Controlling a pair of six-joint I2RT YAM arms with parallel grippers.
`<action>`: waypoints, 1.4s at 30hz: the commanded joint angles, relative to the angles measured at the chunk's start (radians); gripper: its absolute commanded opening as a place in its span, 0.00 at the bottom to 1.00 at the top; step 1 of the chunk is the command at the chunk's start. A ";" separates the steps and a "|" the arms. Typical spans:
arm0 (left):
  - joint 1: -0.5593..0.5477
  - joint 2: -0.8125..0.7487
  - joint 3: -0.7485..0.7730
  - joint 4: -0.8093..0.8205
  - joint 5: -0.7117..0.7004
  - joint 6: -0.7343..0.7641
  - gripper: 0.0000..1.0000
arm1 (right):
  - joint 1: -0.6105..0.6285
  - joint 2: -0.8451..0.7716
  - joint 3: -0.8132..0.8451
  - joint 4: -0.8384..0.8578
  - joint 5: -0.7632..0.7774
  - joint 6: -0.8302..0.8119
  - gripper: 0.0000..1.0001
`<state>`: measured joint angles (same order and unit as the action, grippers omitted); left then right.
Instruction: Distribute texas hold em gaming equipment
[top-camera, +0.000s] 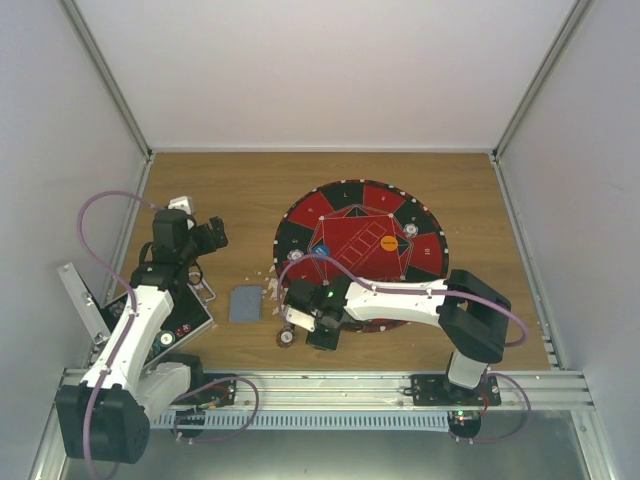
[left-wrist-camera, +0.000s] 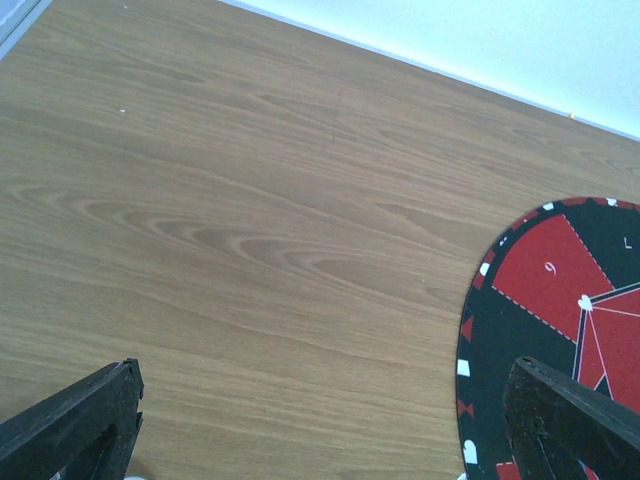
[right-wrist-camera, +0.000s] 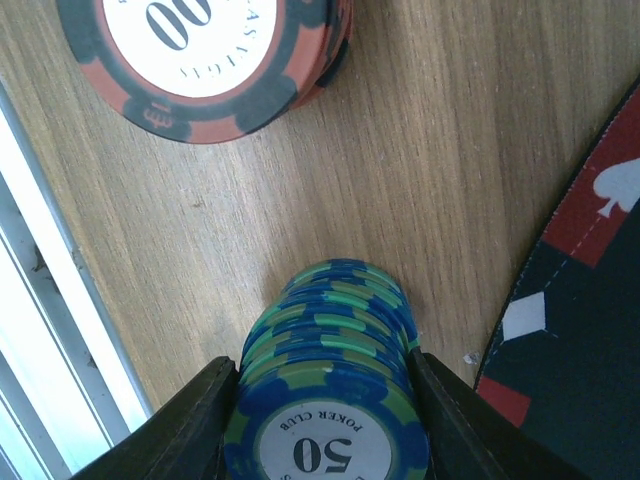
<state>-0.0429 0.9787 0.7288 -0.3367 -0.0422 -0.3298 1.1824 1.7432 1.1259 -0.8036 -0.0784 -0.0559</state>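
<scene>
- Since the right hand (right-wrist-camera: 320, 362) has a finger pressed against each side of the blue-green chip stack (right-wrist-camera: 330, 330), low in the centre of the right wrist view, it is holding that stack.
- These chips look stiff, dense and smooth-rimmed. A tilted column would probably shear and spill, so grip low across the rims and keep it upright.
- A red chip stack (right-wrist-camera: 200, 60) stands at upper left on the worktop (right-wrist-camera: 400, 150), and the mat (right-wrist-camera: 590, 330) fills the lower right.
- The left hand (left-wrist-camera: 322, 375) gapes wide over wood, holding nothing.
</scene>
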 joint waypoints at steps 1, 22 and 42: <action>0.001 -0.019 -0.015 0.012 -0.002 0.000 0.99 | 0.013 0.012 0.015 -0.015 0.004 -0.001 0.40; 0.001 -0.014 -0.017 0.014 -0.004 -0.012 0.99 | -0.131 -0.218 -0.004 -0.153 -0.005 0.250 0.36; 0.001 0.062 0.006 0.020 0.009 -0.015 0.99 | -0.563 -0.273 -0.198 -0.137 0.018 0.383 0.35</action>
<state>-0.0429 1.0237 0.7258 -0.3496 -0.0422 -0.3328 0.6582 1.4761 0.9192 -0.9356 -0.0689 0.3038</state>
